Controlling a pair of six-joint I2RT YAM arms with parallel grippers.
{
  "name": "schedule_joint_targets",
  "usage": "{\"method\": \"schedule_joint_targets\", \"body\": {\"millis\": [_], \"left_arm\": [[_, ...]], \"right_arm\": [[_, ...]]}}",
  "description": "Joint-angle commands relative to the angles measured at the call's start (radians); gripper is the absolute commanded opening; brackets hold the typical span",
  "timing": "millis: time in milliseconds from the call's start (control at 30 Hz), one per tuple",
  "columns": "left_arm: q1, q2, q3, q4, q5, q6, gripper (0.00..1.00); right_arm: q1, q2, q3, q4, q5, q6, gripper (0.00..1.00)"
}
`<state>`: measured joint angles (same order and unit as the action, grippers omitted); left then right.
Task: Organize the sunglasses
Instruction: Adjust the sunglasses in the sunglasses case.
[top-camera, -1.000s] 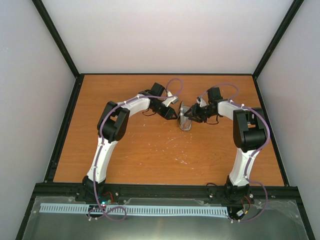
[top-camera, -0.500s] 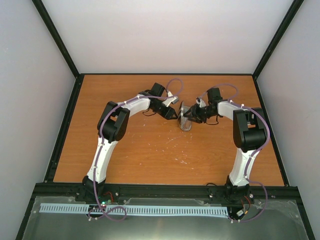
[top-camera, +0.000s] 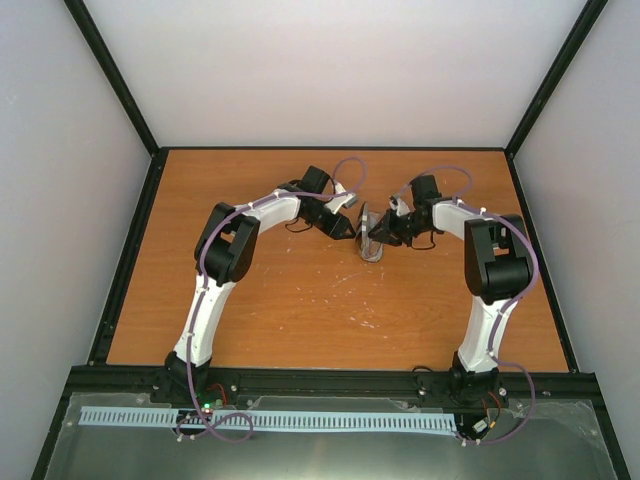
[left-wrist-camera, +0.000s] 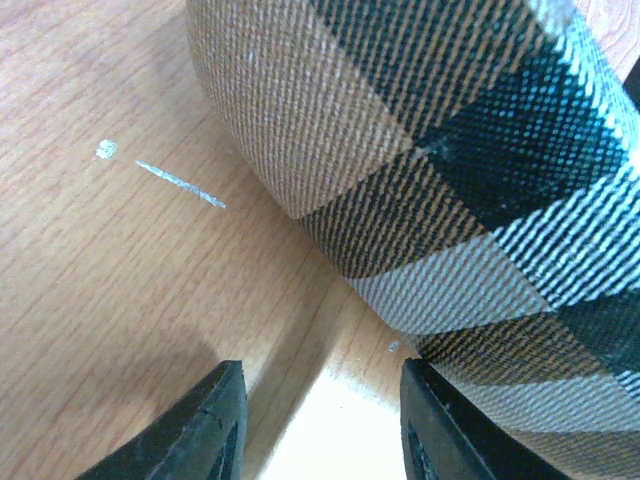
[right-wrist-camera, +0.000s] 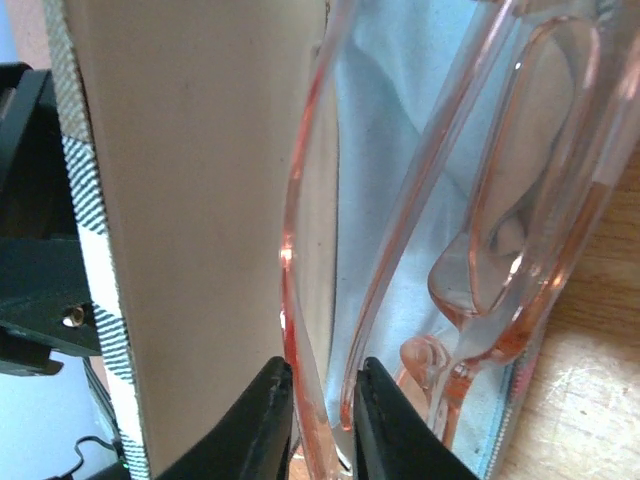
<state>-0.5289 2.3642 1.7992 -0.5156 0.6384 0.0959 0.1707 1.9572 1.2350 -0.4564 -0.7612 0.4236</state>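
The top external camera hangs high behind the arm bases, tilted down and forward, far enough back to take in the whole bench (top-camera: 300, 310) and both arms. The left wrist camera sits low and very close, looking past the left gripper (left-wrist-camera: 320, 425) along the bench at the checked case (left-wrist-camera: 430, 170). The right wrist camera is closer still, looking past the right gripper (right-wrist-camera: 322, 420) at the sunglasses (right-wrist-camera: 520, 180) and the case's pale inside. All three views share the case at mid-bench.

One sunglasses (right-wrist-camera: 540, 200), one case (left-wrist-camera: 420, 150), one cloth (right-wrist-camera: 390, 130), two arms (top-camera: 213, 262) (top-camera: 492, 270)
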Motion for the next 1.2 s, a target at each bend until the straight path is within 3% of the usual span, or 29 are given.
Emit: {"method": "schedule_joint_targets", "body": {"millis": [0, 200, 700, 900, 1167], "left_arm": [[-0.018, -0.041, 0.000, 0.012, 0.003, 0.005, 0.44], [-0.020, -0.042, -0.001, 0.011, 0.001, 0.007, 0.44], [-0.022, -0.045, -0.001, 0.009, -0.004, 0.010, 0.44], [-0.024, -0.042, 0.001, 0.009, -0.006, 0.010, 0.44], [-0.025, -0.040, 0.003, 0.008, -0.010, 0.011, 0.44]], "right_arm": [[0.004, 0.022, 0.014, -0.017, 0.022, -0.017, 0.14], [0.003, 0.015, 0.000, -0.012, 0.036, -0.025, 0.03], [-0.061, -0.025, -0.091, 0.199, -0.194, -0.014, 0.03], [-0.069, 0.001, -0.066, 0.196, -0.257, -0.035, 0.03], [-0.076, 0.034, -0.033, 0.093, -0.199, -0.099, 0.03]]}}
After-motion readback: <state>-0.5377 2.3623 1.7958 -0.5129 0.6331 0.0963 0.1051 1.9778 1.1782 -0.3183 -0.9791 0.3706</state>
